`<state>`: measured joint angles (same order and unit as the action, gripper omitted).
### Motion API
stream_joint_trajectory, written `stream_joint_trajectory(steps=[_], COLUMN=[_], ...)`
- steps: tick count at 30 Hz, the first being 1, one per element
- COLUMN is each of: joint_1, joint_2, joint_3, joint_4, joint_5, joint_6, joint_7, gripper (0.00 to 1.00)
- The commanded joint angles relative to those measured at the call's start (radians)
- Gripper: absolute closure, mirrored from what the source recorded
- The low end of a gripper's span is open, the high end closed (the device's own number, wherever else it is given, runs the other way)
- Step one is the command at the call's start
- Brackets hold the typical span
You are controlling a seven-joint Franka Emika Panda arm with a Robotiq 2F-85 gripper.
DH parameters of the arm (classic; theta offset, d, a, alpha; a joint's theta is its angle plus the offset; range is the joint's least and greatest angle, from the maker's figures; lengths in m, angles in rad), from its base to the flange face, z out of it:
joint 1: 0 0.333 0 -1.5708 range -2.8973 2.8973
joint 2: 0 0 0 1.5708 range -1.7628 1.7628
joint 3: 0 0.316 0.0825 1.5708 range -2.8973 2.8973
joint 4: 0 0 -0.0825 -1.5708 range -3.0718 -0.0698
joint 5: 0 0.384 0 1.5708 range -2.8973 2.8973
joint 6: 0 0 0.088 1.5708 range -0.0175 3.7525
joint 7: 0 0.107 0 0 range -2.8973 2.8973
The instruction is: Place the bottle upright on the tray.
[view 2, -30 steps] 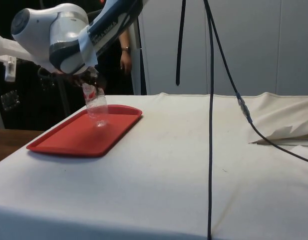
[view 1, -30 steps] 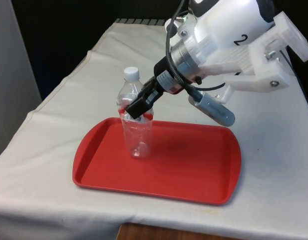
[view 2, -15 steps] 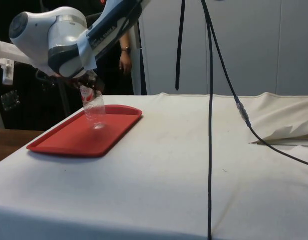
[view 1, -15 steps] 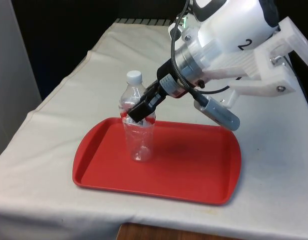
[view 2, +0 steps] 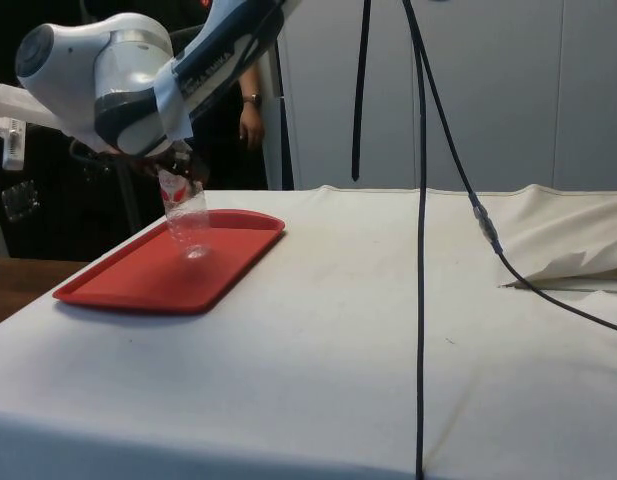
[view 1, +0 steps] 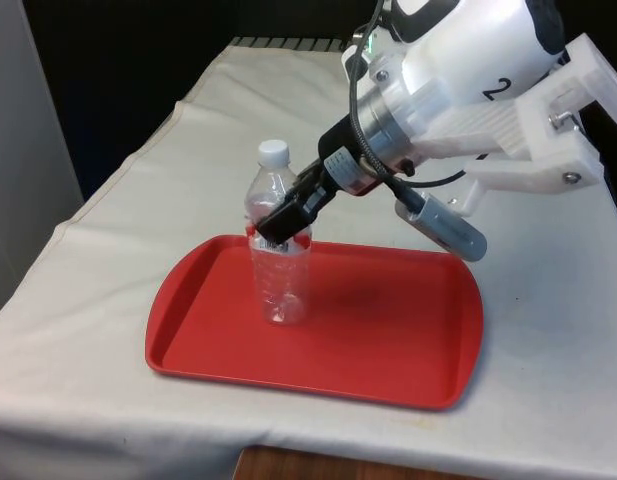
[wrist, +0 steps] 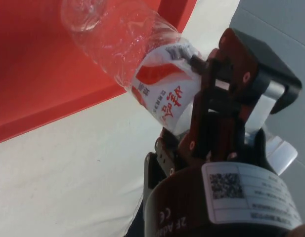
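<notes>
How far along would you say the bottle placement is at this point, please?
Done: the bottle stands nearly upright with its base on the red tray. In hand: the gripper is shut on its labelled middle. Left: opening the fingers and backing away without tipping it.

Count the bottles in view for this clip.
1. A clear bottle with a white cap stands on the red tray, toward the front view's left, leaning slightly. The gripper fingers are closed on its label. Nothing in view could hide another.

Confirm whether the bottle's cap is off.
No. The front view shows a white cap on the bottle, which the gripper holds.
</notes>
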<state>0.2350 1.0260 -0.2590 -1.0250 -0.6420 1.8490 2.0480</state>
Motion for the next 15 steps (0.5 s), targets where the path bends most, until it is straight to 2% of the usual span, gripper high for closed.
stream_joint_trajectory(steps=[1, 3, 4, 5, 7, 8, 10, 11, 15], joint_1=[0.000, 0.000, 0.000, 0.001, 0.001, 0.001, 0.001, 0.001, 0.001], joint_2=[0.001, 0.000, 0.001, 0.001, 0.001, 0.001, 0.001, 0.001, 0.001], joint_3=[0.000, 0.000, 0.000, 0.000, 0.000, 0.000, 0.000, 0.000, 0.000], joint_4=[0.002, 0.001, 0.002, 0.002, 0.002, 0.002, 0.002, 0.002, 0.002], joint_5=[0.000, -0.001, 0.000, 0.000, 0.000, 0.000, 0.000, 0.000, 0.000], joint_6=[0.005, -0.001, 0.004, 0.004, 0.004, 0.004, 0.004, 0.004, 0.003], joint_7=[0.006, 0.000, 0.006, 0.006, 0.006, 0.006, 0.006, 0.006, 0.005], gripper=[0.65, 0.50, 0.50, 0.44, 0.30, 0.16, 0.04, 0.00, 0.00])
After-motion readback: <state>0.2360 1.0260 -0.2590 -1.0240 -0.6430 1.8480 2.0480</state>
